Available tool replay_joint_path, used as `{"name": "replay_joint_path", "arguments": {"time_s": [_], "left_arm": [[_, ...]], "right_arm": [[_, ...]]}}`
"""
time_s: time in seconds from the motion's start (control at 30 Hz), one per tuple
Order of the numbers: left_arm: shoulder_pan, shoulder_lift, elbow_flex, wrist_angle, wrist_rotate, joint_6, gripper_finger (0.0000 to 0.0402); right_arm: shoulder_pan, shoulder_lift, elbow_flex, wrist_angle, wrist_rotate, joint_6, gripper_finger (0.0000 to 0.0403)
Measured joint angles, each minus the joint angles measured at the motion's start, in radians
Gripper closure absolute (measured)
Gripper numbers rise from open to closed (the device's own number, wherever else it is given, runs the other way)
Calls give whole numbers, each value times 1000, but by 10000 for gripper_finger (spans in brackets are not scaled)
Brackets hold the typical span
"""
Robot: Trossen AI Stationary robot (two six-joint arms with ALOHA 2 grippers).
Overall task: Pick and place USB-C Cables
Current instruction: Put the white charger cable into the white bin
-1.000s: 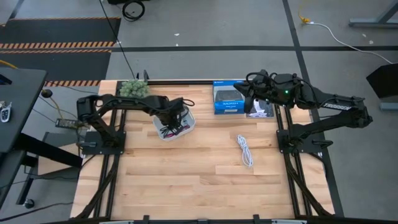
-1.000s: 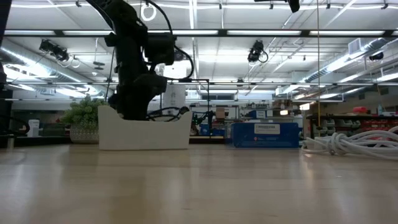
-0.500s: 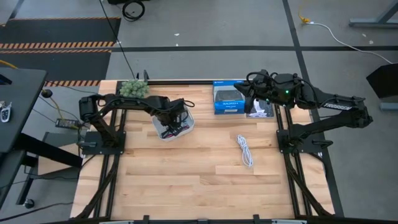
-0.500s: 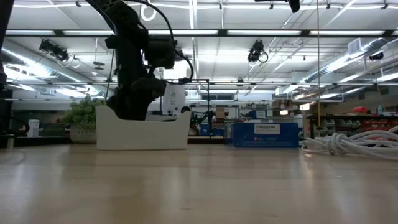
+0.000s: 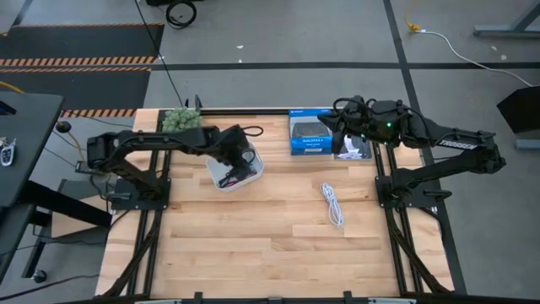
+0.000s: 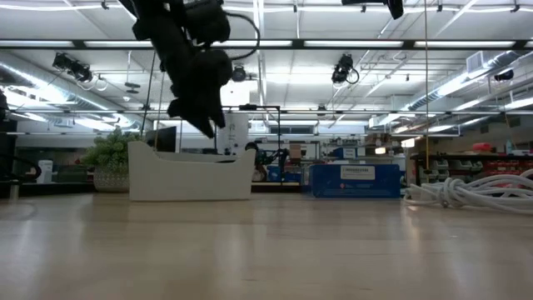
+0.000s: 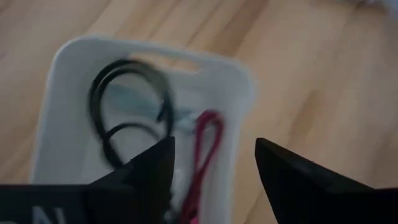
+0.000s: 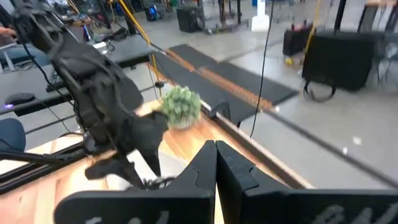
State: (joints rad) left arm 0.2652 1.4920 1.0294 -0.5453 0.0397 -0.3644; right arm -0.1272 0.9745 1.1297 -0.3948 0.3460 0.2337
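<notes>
A white bin [image 5: 254,174] stands on the table's far left part. In the left wrist view it [image 7: 239,93] holds a black cable [image 7: 132,63] and a dark red cable [image 7: 200,140]; something pale grey-blue shows faintly between them. The white cable [image 5: 332,203] lies loose on the wood right of centre, also seen in the low view [image 6: 475,193]. My left gripper [image 5: 239,159] hangs open and empty above the bin [image 6: 208,125] [image 7: 214,180]. My right gripper [image 5: 336,138] waits shut over the blue box, fingers together [image 8: 216,155].
A blue-and-black retail box [image 5: 309,135] and a second pack [image 5: 354,150] lie at the far edge under the right arm. A small green plant [image 5: 181,120] stands at the far left corner behind the bin. Bare wood stretches across the near half.
My left gripper has risen straight up out of the white bin and now hangs clear above its rim, while the arm's base joints have drawn back toward the table's left edge. The cables have stayed in the bin. The right arm has kept still.
</notes>
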Motion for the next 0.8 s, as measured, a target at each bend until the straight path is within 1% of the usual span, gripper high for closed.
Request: {"name": "replay_joint_path", "arguments": {"time_s": [0.07,0.23,0.3,0.37,0.47,0.57,0.8], "left_arm": [[-8,-12,0,33,3,-26,176],[-10,-54,0,90,27,-70,189],[-10,-74,0,95,36,-70,194],[-11,-95,0,100,36,-70,198],[-11,-130,0,132,38,-69,201],[-11,-163,-1,157,38,-62,203],[-11,-221,0,237,38,-61,203]], "right_arm": [[0,0,0,-56,-2,50,394],[3,16,-12,-297,-17,183,383],[10,18,-38,-340,-39,221,374],[17,18,-74,-331,-57,249,361],[24,18,-133,-318,-76,302,329],[29,21,-192,-290,-97,365,288],[46,55,-298,-302,-183,549,194]]}}
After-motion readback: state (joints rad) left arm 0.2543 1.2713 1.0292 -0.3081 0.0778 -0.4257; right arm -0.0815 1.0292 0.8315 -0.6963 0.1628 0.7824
